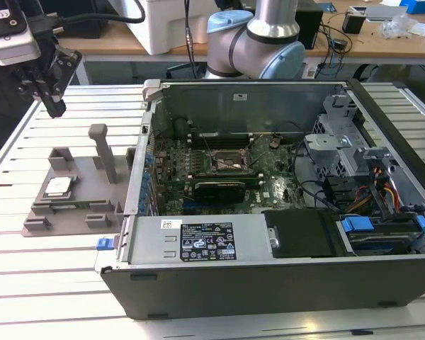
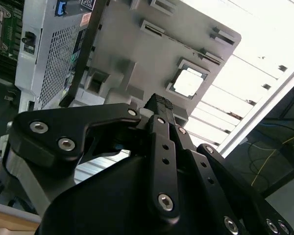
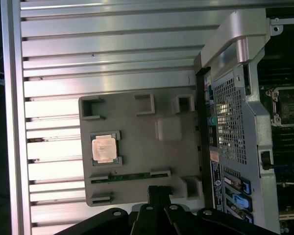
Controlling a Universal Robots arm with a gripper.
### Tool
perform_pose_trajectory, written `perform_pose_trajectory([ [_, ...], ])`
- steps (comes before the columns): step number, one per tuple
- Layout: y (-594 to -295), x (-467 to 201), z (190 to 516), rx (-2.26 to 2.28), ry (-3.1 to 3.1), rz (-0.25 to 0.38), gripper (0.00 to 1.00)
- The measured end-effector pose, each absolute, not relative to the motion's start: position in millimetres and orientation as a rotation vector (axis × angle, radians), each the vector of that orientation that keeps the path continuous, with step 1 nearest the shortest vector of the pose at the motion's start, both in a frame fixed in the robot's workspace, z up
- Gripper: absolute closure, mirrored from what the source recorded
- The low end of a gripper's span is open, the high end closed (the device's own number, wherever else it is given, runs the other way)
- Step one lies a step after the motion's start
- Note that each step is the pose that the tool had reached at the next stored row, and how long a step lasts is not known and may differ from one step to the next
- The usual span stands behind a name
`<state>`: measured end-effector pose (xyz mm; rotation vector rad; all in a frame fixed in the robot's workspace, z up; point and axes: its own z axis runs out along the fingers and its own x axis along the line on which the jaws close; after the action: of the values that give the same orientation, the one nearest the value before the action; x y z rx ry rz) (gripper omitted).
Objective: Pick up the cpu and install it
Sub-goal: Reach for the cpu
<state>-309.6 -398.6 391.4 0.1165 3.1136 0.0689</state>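
The cpu (image 1: 59,187) is a small silvery square chip lying flat in a recess of a grey fixture plate (image 1: 74,207) on the slatted table, at the exterior view's left of the open computer case (image 1: 283,276). Both wrist views show the cpu (image 3: 105,147) (image 2: 188,82) in that recess. My gripper (image 1: 57,108) hangs well above the table, over the plate, with its black fingers together and nothing between them. Its tips (image 3: 158,190) are high above the plate, apart from the chip. The dark socket (image 1: 225,164) sits on the motherboard inside the case.
A grey upright post (image 1: 103,150) rises from the fixture plate between the chip and the case wall. A long black card (image 1: 219,188) lies in front of the socket. The arm's base (image 1: 258,39) stands behind the case. A cluttered bench (image 1: 368,28) runs along the back.
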Motion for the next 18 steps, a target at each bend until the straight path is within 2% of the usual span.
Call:
perform_pose_trajectory([
  [18, -397, -349, 386, 0.117, 3.114, 0.069, 0.89],
])
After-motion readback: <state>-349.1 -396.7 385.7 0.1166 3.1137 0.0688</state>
